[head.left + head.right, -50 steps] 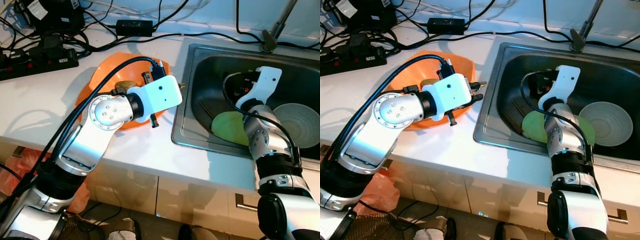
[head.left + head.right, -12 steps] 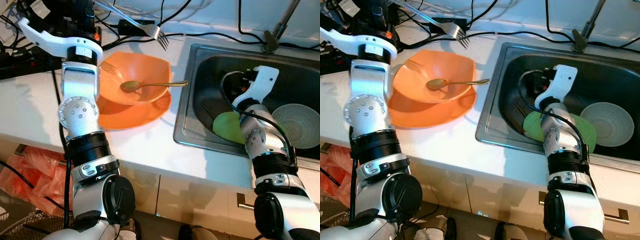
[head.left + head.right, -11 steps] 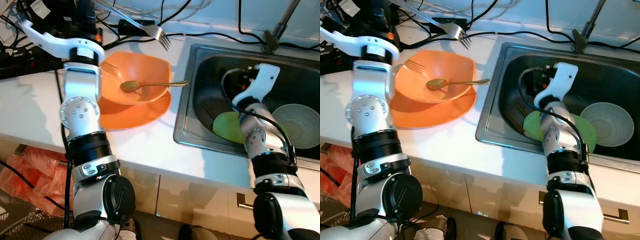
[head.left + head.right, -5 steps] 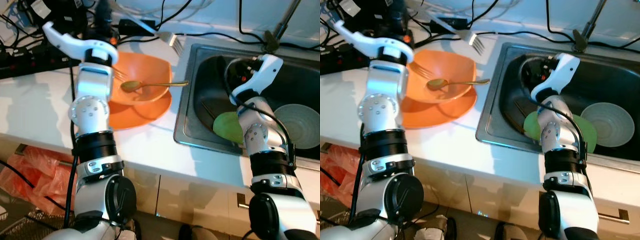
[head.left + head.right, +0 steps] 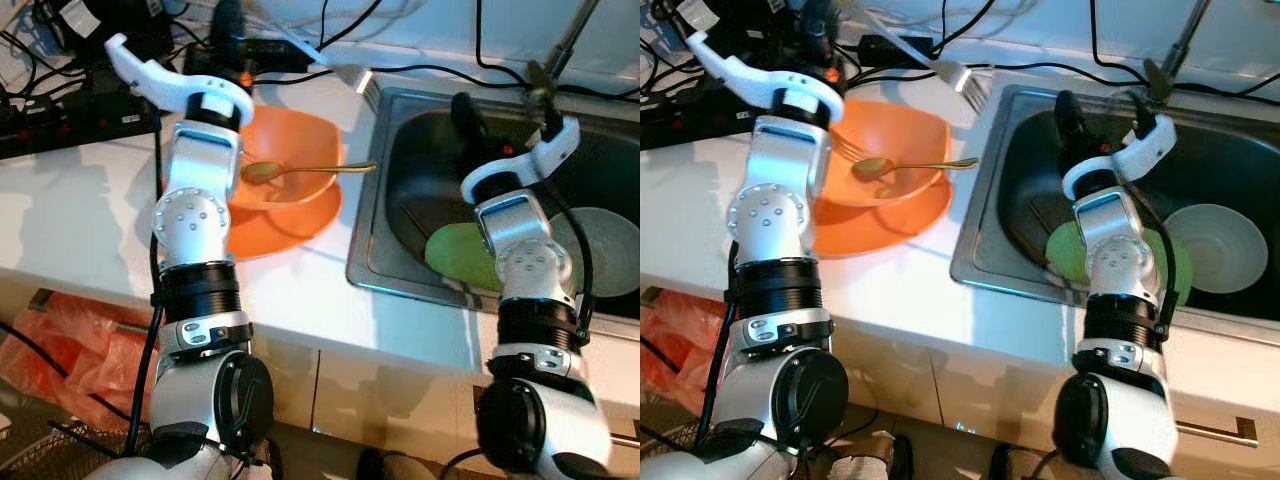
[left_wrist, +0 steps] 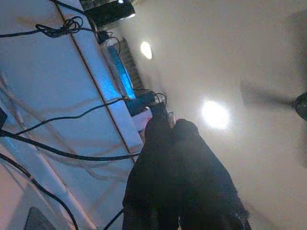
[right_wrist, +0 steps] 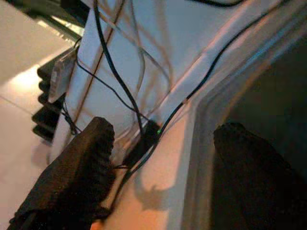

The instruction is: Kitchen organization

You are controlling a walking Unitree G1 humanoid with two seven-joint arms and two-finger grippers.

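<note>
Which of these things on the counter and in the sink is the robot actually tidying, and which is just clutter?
Part of the job:
- silver metal fork, held up by the left gripper
- orange square bowl on an orange plate
- gold spoon in the bowl
- green plate and pale round bowl in the steel sink
- right gripper, open over the sink

Just lying about:
- black cables
- black power strip
- orange plastic bag

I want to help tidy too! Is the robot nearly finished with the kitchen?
Not nearly. The left gripper holds a silver fork up near the sink. A gold spoon lies in the orange bowl on the counter, and a green plate and grey bowl sit in the sink.
</note>
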